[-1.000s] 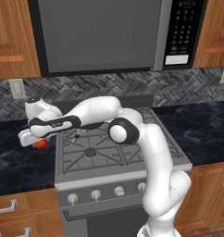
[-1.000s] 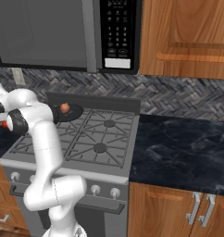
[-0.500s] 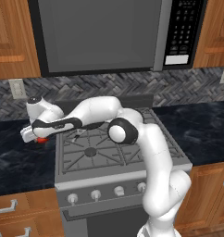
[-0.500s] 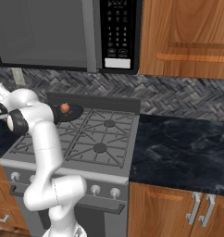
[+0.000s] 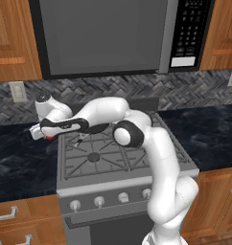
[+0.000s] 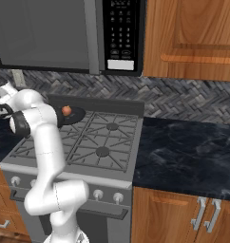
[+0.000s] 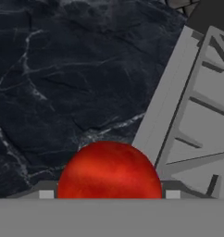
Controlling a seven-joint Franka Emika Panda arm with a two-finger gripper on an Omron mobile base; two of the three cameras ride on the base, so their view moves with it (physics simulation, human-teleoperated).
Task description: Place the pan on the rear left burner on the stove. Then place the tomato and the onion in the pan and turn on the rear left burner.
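Tomato [image 7: 109, 170], bright red and glossy, is sitting between the two grey finger tips of the gripper [image 7: 109, 194], which are flanking it on either side in the hand view; the jaws are standing wide around the ball and appear to be clamped on it, though actual contact at the pads is hard to confirm. Beneath it, black marbled counter [image 7: 63, 78] is spreading out, with the grey edge of the stove [image 7: 164, 111] and its grates running just beside.

From the left base view, the white arm is reaching across the cooktop toward the left, its gripper [image 5: 45, 135] hanging at the stove's left edge with a sliver of red [image 5: 50, 138] peeking out below the hand.

From the right base view, the pan [image 6: 71, 115] is resting on the rear left burner area of the stove [image 6: 102, 142], partly hidden behind the arm, and the onion [image 6: 66, 110], a pale orange-pink ball, is lying inside it. The microwave [image 6: 69, 33] is hanging above the range, wooden cabinets [image 6: 193, 38] beside it.
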